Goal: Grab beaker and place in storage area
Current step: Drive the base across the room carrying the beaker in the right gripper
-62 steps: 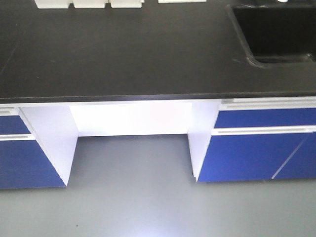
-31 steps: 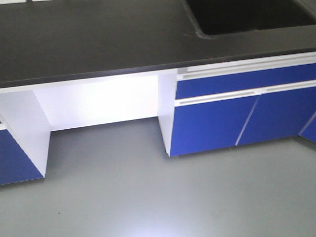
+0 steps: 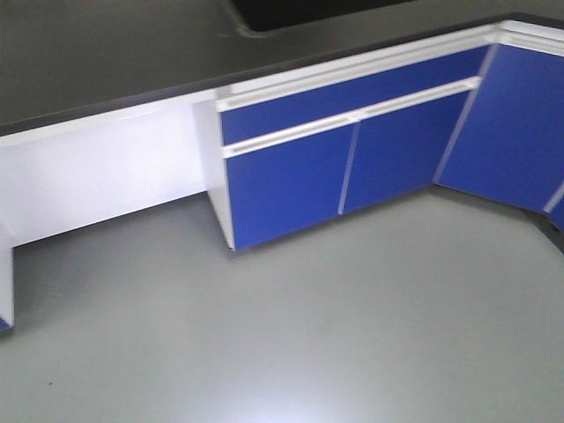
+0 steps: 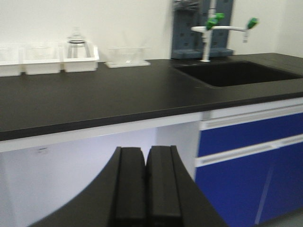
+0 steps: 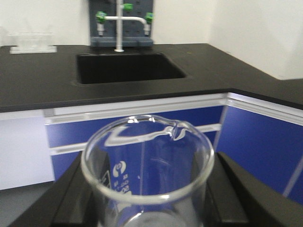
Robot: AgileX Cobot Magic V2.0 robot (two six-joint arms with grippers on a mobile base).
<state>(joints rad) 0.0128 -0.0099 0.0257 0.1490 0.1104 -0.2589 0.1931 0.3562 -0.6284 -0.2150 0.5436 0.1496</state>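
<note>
As the base swings to its right, the front camera tells the story: the black counter [image 3: 106, 62] that filled the top of the view a second ago has slid up and to the left. The sink [image 3: 300, 9] is down to a sliver at the top edge, and a corner run of blue cabinets [image 3: 520, 123] has come in at right above grey floor [image 3: 308, 335]. The beaker [image 5: 147, 175] rides upright in the right gripper [image 5: 149, 208], its dark fingers clamped on the glass from either side and the pour lip facing the sink. The grab looks done, then, and this reads as the carry, with the robot turning away from the sink counter. The left gripper [image 4: 146, 161] holds nothing, its fingers pressed together and aimed at the counter's edge below the white trays [image 4: 42, 59]. No view shows the storage area, so how much turning remains cannot be judged. The beaker's base is cut off by the bottom of the right wrist view, and the print on its wall is too blurred to read. Neither arm appears in the front view, which is smeared by the motion. The glassware in the trays and the tap [image 5: 120, 23] behind the sink are hazy.
</note>
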